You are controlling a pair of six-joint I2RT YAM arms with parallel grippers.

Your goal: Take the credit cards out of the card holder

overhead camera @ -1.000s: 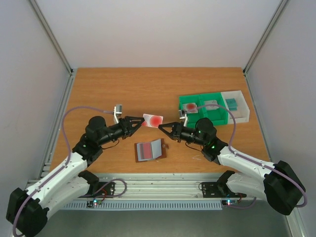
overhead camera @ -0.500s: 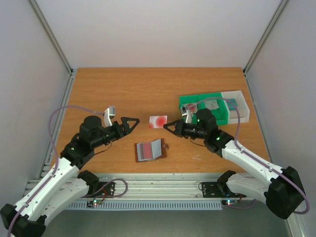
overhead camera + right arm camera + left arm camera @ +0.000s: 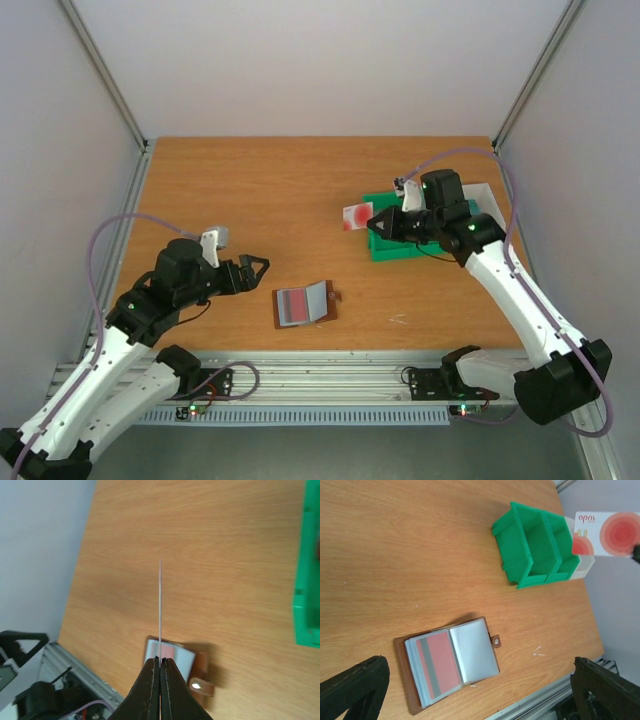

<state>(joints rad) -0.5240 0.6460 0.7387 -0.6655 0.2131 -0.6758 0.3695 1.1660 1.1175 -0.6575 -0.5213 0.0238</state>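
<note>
Card (image 3: 160,605) (face in view) in right gripper (image 3: 160,660)

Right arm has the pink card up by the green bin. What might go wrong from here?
1. The right gripper pinches the pink card only at one end; it may slip out short of the green bin.
2. The card holder lies open with nothing pinning it, the left gripper open and apart from it; pulling its red card may drag it.
</note>
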